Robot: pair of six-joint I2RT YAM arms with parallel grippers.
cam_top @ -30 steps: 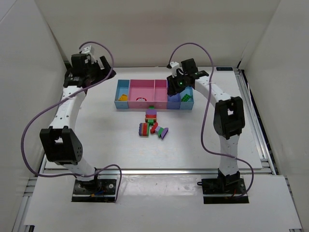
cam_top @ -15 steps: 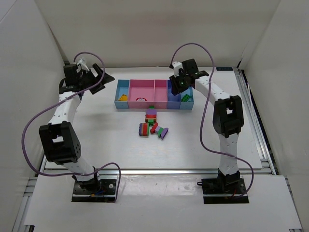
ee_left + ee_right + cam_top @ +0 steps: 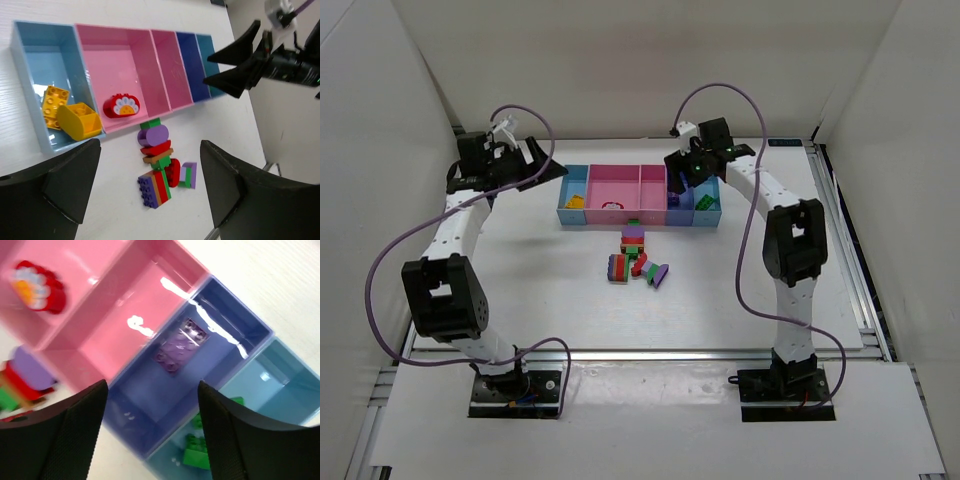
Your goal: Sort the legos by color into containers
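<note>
The containers are one long tray (image 3: 620,222) of five compartments (image 3: 125,60). Two yellow legos (image 3: 70,112) lie in the left light-blue one. A red piece (image 3: 121,106) lies in the wide pink one, a purple brick (image 3: 180,345) in the dark-blue one, and green bricks (image 3: 200,452) in the right light-blue one. A pile of mixed legos (image 3: 635,258) (image 3: 160,165) lies on the table before the tray. My left gripper (image 3: 546,170) (image 3: 150,165) hangs open and empty beyond the tray's left end. My right gripper (image 3: 678,180) (image 3: 152,390) is open and empty over the dark-blue compartment.
White walls close in the table on the left, back and right. A metal rail (image 3: 850,250) runs along the right edge. Purple cables (image 3: 420,230) loop off both arms. The narrow pink compartment (image 3: 170,65) holds nothing.
My right gripper has opened above the dark-blue compartment, where the purple brick now lies. My left gripper swung out to the left, then back toward the tray's left end.
</note>
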